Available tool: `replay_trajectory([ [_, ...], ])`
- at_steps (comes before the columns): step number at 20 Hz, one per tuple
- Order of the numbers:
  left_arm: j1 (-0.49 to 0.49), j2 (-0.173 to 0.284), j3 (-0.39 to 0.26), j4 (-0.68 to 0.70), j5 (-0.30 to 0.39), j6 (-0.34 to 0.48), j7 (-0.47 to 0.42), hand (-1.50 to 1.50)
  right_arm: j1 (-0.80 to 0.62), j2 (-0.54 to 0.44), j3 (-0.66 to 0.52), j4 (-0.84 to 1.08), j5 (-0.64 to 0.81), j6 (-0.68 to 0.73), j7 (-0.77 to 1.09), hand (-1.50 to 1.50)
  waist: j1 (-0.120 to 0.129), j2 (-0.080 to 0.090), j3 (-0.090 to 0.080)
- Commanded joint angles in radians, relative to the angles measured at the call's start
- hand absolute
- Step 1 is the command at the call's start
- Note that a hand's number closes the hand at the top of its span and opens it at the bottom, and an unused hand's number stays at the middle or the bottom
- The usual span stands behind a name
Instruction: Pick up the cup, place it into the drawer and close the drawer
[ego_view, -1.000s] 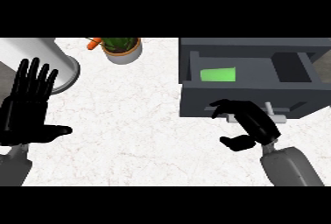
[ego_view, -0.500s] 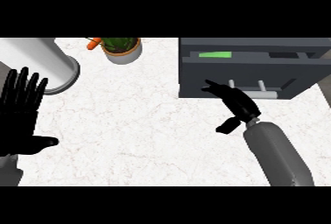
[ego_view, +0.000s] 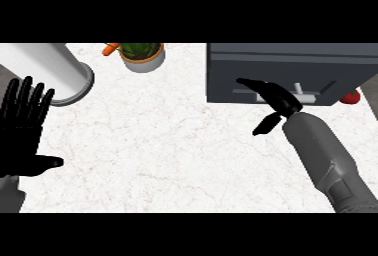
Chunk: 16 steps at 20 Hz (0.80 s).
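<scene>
The right hand (ego_view: 275, 96) is lying against the front of the dark grey drawer (ego_view: 295, 70), with its straight fingers (ego_view: 251, 84) stretching to the upper left over the drawer face. They are grasping nothing; the thumb is pointing down and away from them, toward the white marbled table (ego_view: 170, 150). Just right of these fingers a pale handle (ego_view: 299, 90) is showing on the drawer front, partly covered by the hand. The drawer is looking closed: its front is sitting flush and no inside is showing. The cup is not visible anywhere, so I cannot tell where it is. Its upper edge and its right side are cut off by the border of the view.

Further right of the right fingers, past the corner of the drawer, a small red object (ego_view: 351, 97) is peeping out; most of it is hidden and I cannot say what it is.

The left hand (ego_view: 22, 132) is resting open at the left edge, fingers up and released, holding nothing. Just above its fingers a big white cylinder (ego_view: 48, 67) is standing, cut off at the top. Well to the upper right of it, a potted plant (ego_view: 142, 55) and a bit of orange carrot (ego_view: 111, 48) are being cropped by the top edge.
</scene>
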Motion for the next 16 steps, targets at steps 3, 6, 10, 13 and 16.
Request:
replay_trajectory([
  [3, -0.047, -0.006, 0.011, 0.061, -0.019, -0.037, -0.003, -1.5, -0.136, -0.051, -0.056, 0.203, 0.002, 0.005, -0.015, -1.5, 0.022, 0.026, 0.006],
  [6, -0.025, -0.023, -0.007, 0.024, -0.029, -0.032, -0.004, -1.5, -0.196, -0.104, -0.073, 0.241, -0.003, 0.047, -0.029, -1.5, 0.037, 0.028, 0.006],
  [10, -0.011, -0.009, 0.009, 0.013, -0.027, -0.042, -0.001, -1.5, -0.208, -0.103, -0.085, 0.272, -0.005, 0.018, -0.029, -1.5, 0.051, 0.031, 0.007],
  [13, -0.021, -0.018, -0.005, 0.02, -0.042, -0.048, -0.005, -1.5, -0.214, -0.117, -0.098, 0.287, -0.015, 0.023, -0.041, -1.5, 0.062, 0.039, 0.008],
  [16, -0.029, -0.04, -0.015, -0.002, -0.059, -0.001, 0.003, -1.5, -0.189, -0.119, -0.084, 0.307, 0.003, 0.008, -0.063, -1.5, 0.059, 0.035, 0.008],
])
